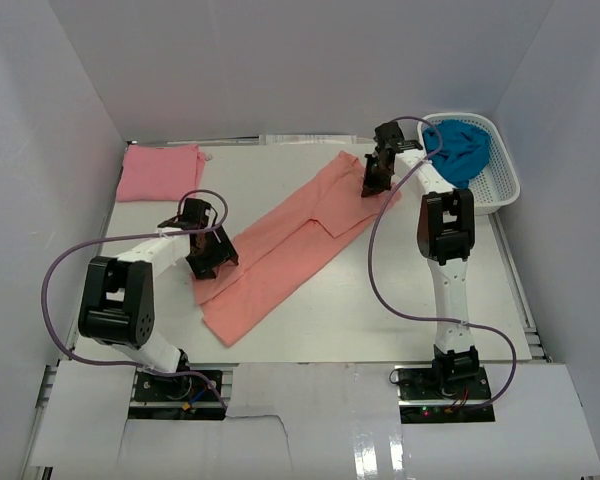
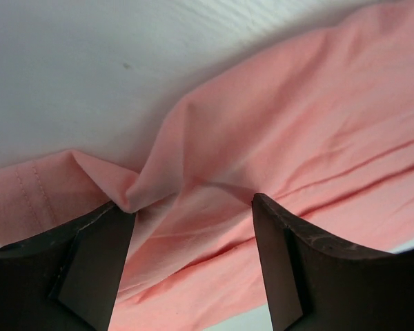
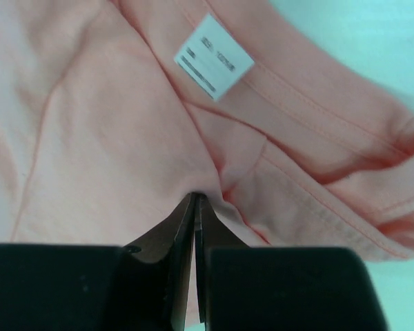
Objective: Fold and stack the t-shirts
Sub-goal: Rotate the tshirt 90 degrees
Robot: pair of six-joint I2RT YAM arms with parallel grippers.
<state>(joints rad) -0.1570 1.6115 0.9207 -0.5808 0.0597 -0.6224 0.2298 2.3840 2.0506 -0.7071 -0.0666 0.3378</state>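
Note:
A large salmon-orange t-shirt [image 1: 290, 245] lies folded into a long strip, running diagonally across the white table [image 1: 400, 290]. My left gripper [image 1: 212, 255] hovers over the strip's lower-left end. In the left wrist view the left gripper [image 2: 191, 207] stands open, with bunched salmon cloth [image 2: 297, 124] between and beneath the fingers. My right gripper [image 1: 377, 180] is at the strip's upper-right end. In its wrist view the right gripper [image 3: 195, 196] is shut, pinching a pucker of the shirt [image 3: 110, 138] just below the white neck label [image 3: 214, 56]. A folded pink t-shirt [image 1: 160, 172] lies at the back left. A teal-blue t-shirt [image 1: 463, 150] is crumpled in the basket.
The white lattice basket [image 1: 505, 185] stands at the back right corner, close behind the right arm. White walls enclose the table on three sides. Purple cables loop off both arms.

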